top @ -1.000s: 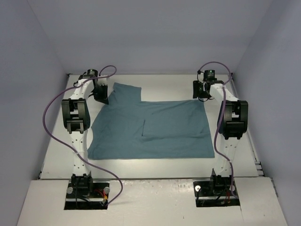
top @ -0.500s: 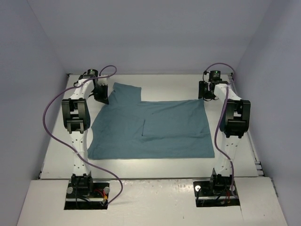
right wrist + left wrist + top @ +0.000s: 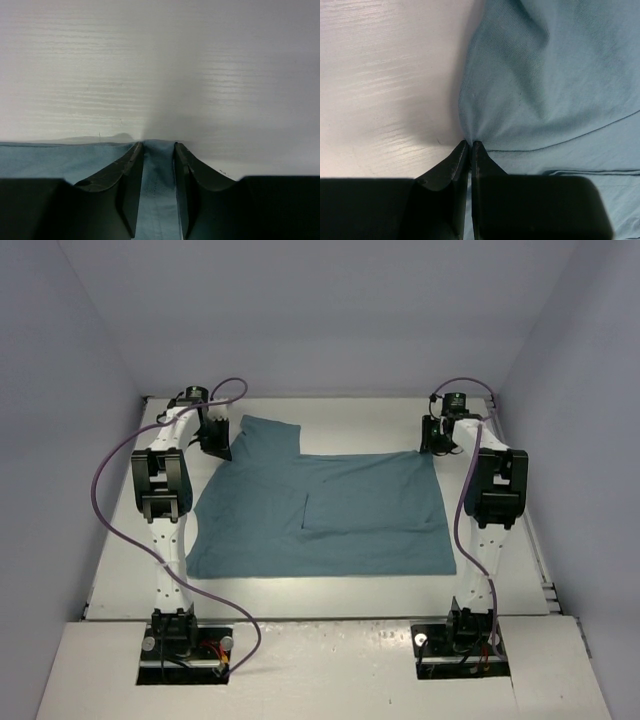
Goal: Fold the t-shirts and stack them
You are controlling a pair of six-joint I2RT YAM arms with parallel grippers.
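Spread flat mid-frame on the surface (image 3: 350, 425): t-shirt (image 3: 330, 510), long axis left to right. At upper left, left pincer (image 3: 470, 144) clamped on its left edge. At upper right, right pincer (image 3: 157, 146) narrow, astride the corner hem, not yet pinched.

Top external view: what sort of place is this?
Likely a lab robot test cell: bare walls boxing in a white table, left arm and right arm bolted to its near edge, one t-shirt laid out.
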